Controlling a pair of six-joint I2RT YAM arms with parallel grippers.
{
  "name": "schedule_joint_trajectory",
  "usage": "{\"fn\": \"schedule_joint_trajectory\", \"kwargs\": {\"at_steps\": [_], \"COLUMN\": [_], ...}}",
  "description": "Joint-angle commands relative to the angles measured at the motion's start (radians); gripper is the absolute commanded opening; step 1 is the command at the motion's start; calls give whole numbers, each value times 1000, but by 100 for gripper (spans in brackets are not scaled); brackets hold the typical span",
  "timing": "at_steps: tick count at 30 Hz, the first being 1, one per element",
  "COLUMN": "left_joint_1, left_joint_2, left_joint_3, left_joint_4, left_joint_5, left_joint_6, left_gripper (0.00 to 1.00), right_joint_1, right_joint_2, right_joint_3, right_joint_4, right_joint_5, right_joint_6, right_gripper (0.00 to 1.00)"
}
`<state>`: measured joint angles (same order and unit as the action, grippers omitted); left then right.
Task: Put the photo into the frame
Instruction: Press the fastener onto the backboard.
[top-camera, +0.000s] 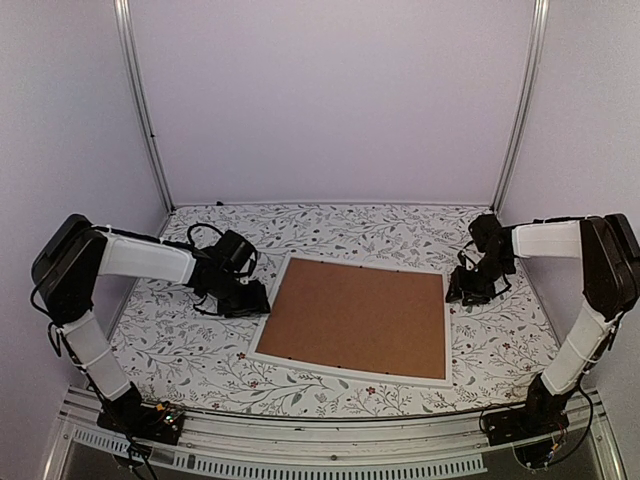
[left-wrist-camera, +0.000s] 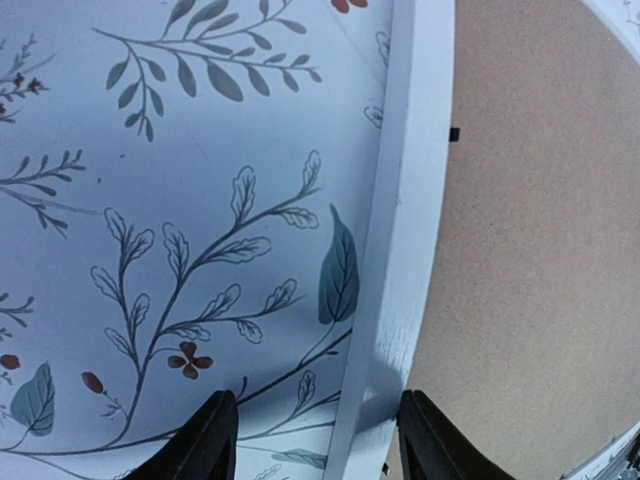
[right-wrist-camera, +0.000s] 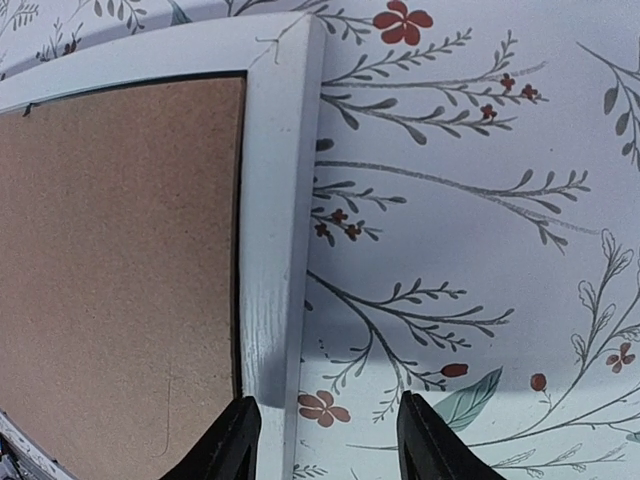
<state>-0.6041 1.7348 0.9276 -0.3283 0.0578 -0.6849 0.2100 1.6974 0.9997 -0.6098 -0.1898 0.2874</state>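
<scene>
Centrally on the flowered table (top-camera: 180, 345) lies the frame (top-camera: 350, 371), flat and back side up, its thin white rim enclosing a plain brown backing board (top-camera: 355, 317); the photo appears in no view, and whether it sits beneath the board cannot be told.

At the frame's left edge the left gripper (top-camera: 256, 298) sits low, jaws moderately apart and holding nothing; in its wrist view the dark fingers (left-wrist-camera: 212, 440) stand either side of the white rim with room to spare. At the right edge, near the far corner, the right gripper (top-camera: 463, 288) is likewise parted and empty; one finger is by the rim's inner edge, the other over the bare table.

Handling, as judged: the frame looks stiff and fairly light; its painted rim is smooth and likely slippery; any pane on the hidden face would be fragile. The best hold seems to be across the rim on opposite sides, one gripper each, to avoid twisting. The board lies flush inside the rim, leaving little edge to pinch; a small dark tab (left-wrist-camera: 453, 133) at its border may be a retaining clip.

No brand, label or lettering can be read.
</scene>
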Motion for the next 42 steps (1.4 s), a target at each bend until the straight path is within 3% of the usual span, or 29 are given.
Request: {"fn": "schedule_joint_trajectory", "kwargs": {"at_steps": [1, 21, 31, 42], "left_joint_1": [-5, -37, -74, -90], "left_joint_2": [30, 110, 172, 226], "left_joint_3": [7, 30, 25, 26], "left_joint_4": [-46, -30, 34, 54], "left_joint_5": [-17, -11, 19, 46], "left_joint_6": [13, 34, 47, 60], "left_gripper": [57, 57, 56, 53], "right_joint_1": [-4, 43, 57, 118], "right_joint_2": [17, 19, -5, 71], "right_joint_3": [-13, -32, -133, -190], "right_joint_4": [25, 87, 270, 357], "right_joint_5": [8, -102, -269, -202], "right_joint_6": [-14, 35, 162, 235], "right_gripper": [50, 47, 45, 39]}}
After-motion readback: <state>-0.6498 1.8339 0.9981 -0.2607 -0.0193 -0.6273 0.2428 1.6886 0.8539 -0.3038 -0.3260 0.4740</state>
